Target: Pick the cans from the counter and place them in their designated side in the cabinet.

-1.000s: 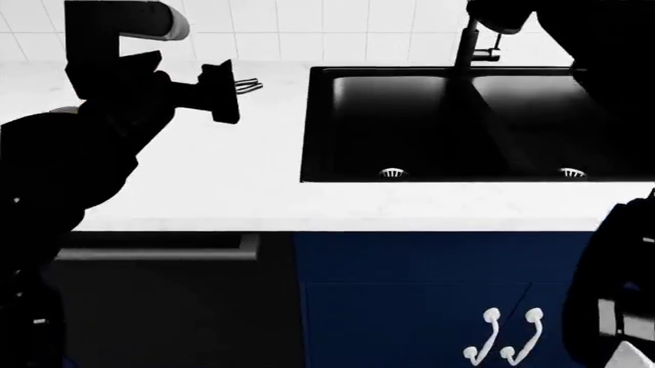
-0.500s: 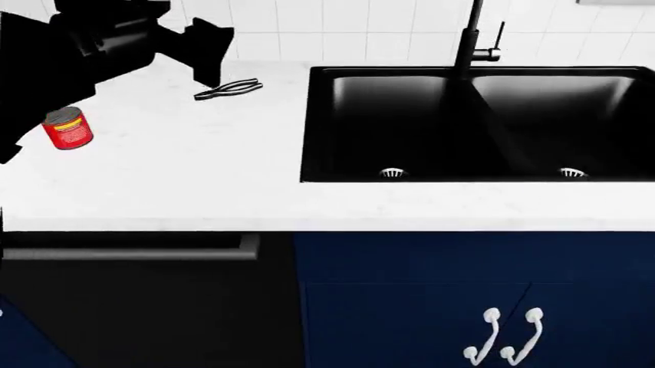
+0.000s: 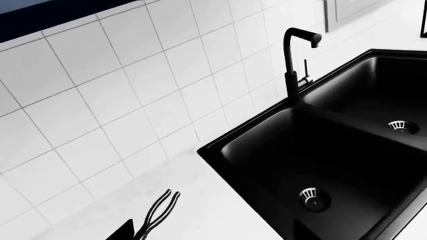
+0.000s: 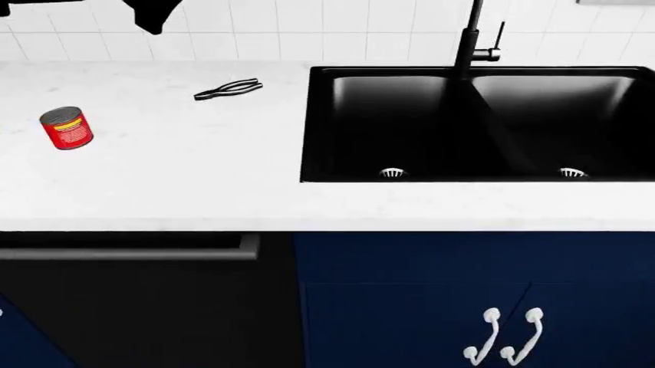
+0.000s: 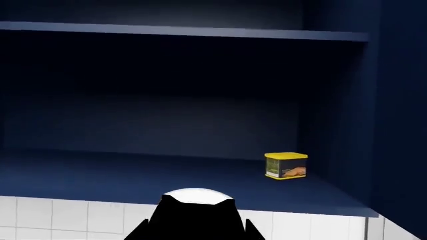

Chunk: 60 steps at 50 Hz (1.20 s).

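The red can (image 4: 67, 128) with a yellow label stands on the white counter (image 4: 184, 176) at the far left. The black can (image 5: 195, 196), showing its silver top, sits between the fingers of my right gripper (image 5: 197, 225), which is shut on it just in front of the open dark blue cabinet (image 5: 167, 175). My left gripper (image 4: 153, 11) hangs high at the back left, well above the counter. Both of its fingertips (image 3: 123, 232) show in the left wrist view, set wide apart with nothing held.
A black tongs-like tool (image 4: 227, 90) lies on the counter left of the black double sink (image 4: 476, 126) and tap (image 4: 471, 38). A yellow tin (image 5: 286, 165) stands at the right of the cabinet shelf. Blue lower doors with white handles (image 4: 507, 337) are below.
My left arm has swung up and away to the top left, uncovering the red can. The right arm has left the head view.
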Tool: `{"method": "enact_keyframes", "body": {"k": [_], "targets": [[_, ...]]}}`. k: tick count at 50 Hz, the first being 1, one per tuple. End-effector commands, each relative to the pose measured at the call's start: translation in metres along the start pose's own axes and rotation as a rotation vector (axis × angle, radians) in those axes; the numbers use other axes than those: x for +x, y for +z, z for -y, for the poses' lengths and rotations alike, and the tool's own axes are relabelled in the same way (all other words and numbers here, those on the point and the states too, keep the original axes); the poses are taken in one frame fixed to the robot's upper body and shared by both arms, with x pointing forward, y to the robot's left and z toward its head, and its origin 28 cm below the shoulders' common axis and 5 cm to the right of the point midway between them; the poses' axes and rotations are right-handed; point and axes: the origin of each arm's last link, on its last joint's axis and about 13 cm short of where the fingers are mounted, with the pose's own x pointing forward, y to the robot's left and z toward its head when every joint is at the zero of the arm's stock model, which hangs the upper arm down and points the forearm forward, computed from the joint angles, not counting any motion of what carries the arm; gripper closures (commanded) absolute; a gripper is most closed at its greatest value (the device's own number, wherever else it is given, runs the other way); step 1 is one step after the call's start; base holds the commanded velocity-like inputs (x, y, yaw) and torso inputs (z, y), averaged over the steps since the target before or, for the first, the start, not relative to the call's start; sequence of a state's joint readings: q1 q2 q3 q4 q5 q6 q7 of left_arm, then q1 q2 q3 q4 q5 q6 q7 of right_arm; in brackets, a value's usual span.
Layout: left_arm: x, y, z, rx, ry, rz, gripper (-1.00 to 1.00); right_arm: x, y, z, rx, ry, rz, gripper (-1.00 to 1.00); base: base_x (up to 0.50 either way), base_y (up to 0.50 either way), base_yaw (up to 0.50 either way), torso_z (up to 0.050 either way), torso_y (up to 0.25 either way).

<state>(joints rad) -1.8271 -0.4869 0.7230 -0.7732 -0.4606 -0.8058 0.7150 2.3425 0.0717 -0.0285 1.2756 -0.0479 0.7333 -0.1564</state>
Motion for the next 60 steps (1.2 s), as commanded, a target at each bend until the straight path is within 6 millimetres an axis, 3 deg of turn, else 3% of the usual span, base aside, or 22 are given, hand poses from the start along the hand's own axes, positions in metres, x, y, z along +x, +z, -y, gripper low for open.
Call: {"method": "enact_keyframes", "body": {"k": [1, 60], "targets": [[-0.003, -0.003, -0.009, -0.014, 0.015, -0.023, -1.00, -0.002, 0.005, 0.000, -0.016, 0.004, 0.016, 1.00, 0.19, 0.00, 0.00, 0.000, 0.000], [0.006, -0.011, -0.010, -0.001, 0.025, -0.070, -1.00, -0.002, 0.005, 0.000, -0.016, 0.004, 0.016, 1.00, 0.25, 0.00, 0.00, 0.000, 0.001]]}}
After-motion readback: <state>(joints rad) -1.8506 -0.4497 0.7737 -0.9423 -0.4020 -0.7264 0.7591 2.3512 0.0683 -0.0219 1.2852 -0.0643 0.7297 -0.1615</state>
